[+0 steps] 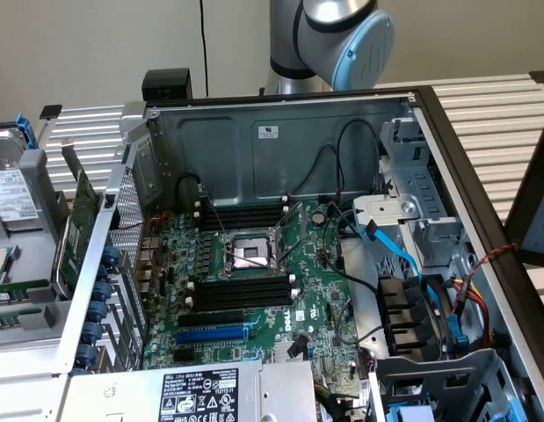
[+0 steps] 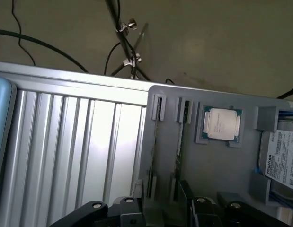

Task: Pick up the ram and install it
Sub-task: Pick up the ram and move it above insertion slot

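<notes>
Where the exterior view is concerned, the computer case [image 1: 280, 132] lies open with its motherboard [image 1: 315, 264] exposed. The processor socket [image 1: 250, 255] sits between two banks of long black slots [image 1: 241, 290]. The arm [image 1: 342, 35] rises behind the case's far wall. A green expansion card [image 1: 74, 233] stands outside the case, toward the exterior view's left.

The wrist view supplies what the above does not: a grey tray [image 2: 217, 179] resting on a ribbed metal table [image 2: 80, 142]. The ram [image 2: 180, 142] stands on edge in a narrow slot of that tray, just beside a processor chip [image 2: 222, 124]. A labelled hard drive [image 2: 281, 161] lies on the chip's other side. The gripper [image 2: 167, 215] hangs near one end of the ram's slot, jaws set wide, nothing held. Contact with the tray cannot be told.
</notes>
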Robot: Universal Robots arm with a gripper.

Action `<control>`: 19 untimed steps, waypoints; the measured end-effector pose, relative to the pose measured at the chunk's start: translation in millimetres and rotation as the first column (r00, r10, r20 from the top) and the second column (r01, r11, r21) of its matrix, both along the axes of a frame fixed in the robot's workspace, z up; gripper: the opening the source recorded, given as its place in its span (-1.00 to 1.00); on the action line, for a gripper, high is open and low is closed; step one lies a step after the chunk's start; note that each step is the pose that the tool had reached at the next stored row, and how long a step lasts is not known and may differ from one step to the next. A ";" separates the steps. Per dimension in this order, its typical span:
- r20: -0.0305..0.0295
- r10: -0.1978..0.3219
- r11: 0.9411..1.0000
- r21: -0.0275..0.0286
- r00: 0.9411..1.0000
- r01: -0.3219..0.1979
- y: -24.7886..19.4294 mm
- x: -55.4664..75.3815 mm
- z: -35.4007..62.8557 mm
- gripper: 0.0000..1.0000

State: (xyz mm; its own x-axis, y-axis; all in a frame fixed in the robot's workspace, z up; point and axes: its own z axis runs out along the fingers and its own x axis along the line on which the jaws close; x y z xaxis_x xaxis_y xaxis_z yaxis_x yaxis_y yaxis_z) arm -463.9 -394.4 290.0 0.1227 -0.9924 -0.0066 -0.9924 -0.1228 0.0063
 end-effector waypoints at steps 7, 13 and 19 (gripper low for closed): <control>0.000 0.007 1.000 0.000 1.000 -0.007 0.0 0.0 -12.7 -0.15; 0.000 0.007 1.000 0.000 1.000 -0.007 0.0 0.0 -23.7 -0.15; -0.002 0.007 1.000 0.000 1.000 -0.007 0.0 -0.1 -34.6 -0.15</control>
State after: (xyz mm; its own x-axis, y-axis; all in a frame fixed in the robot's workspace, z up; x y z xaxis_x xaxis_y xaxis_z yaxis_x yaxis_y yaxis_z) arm -464.0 -394.4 255.4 0.1294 -0.9916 -0.0068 -0.9915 -0.1295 0.0084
